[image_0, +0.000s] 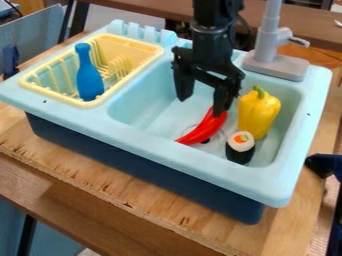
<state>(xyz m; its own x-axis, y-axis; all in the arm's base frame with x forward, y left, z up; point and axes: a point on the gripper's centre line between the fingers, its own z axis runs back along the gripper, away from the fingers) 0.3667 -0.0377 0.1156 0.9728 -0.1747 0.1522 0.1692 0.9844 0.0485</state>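
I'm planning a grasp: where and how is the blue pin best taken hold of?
Probably by its narrow neck, from above, a finger on either side: the blue pin stands nearly upright in the yellow rack, with its wider, rounded body below.

The gripper (204, 100) hangs over the sink (157, 150) near a red chili (206, 129).

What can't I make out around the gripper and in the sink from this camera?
All in the camera view:
- Whether the gripper touches the red chili: one finger overlaps its upper end.
- Part of the drain: behind the chili.
- Yellow pepper's lower front: partly behind the sushi roll.
- Faucet top: cut by the upper edge.
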